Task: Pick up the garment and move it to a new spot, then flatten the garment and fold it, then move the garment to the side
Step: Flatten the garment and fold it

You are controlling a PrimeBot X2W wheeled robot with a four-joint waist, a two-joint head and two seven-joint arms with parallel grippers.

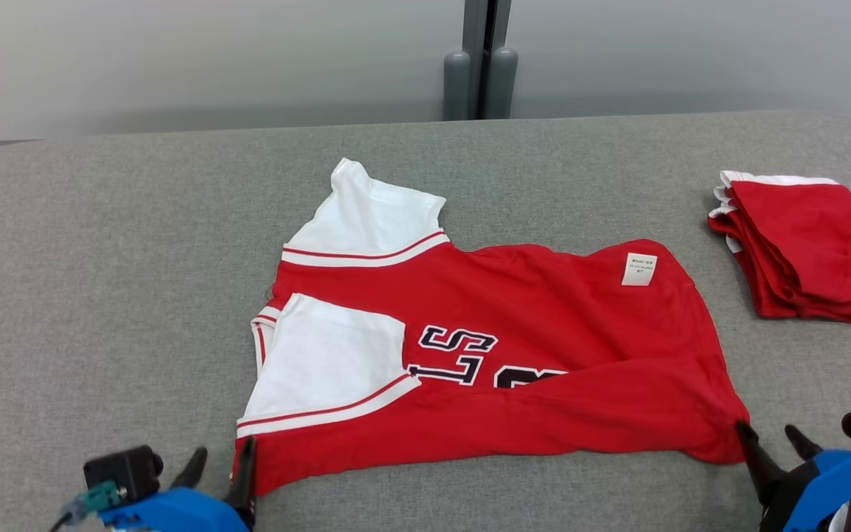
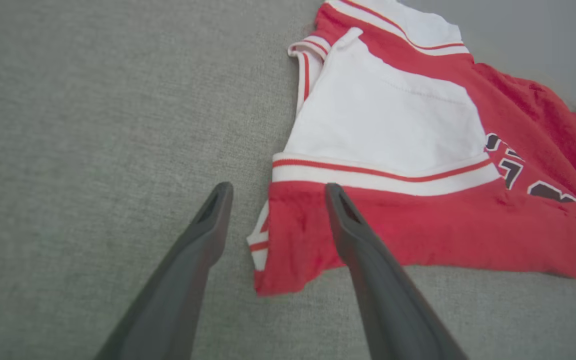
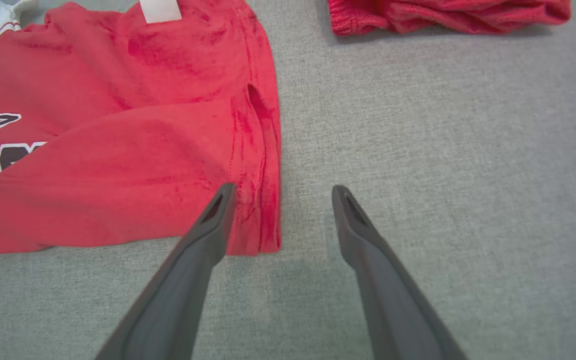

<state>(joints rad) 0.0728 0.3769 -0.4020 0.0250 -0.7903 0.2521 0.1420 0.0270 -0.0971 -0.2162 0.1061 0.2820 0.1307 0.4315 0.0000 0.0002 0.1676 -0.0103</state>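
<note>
Two grippers, each with its fingers spread and holding nothing, stand at the near edge of the garment [image 1: 514, 347], which lies on the grey table [image 1: 100, 295].

Left gripper [image 1: 220, 469]: the garment's neck-end corner lies between the two fingers, and the right finger reaches over the red cloth just below the white sleeve [image 2: 383, 120].

Right gripper [image 1: 773, 451]: the hem corner lies at the tip of the left finger. Bare table shows between the fingers and beyond the right one. A folded stack [image 1: 810, 251] of similar red cloth lies well beyond the fingertips.

The garment looks partly folded, with its near long edge doubled over the lettering and a white label [image 1: 639, 269] showing at the far hem.

Handling, as a judgement: the cloth is light, limp knit with no stiffness. It should sag between any two holds, and its layers may slide apart. The best hold is probably at the two near corners, pinching through every layer, one corner per gripper.
</note>
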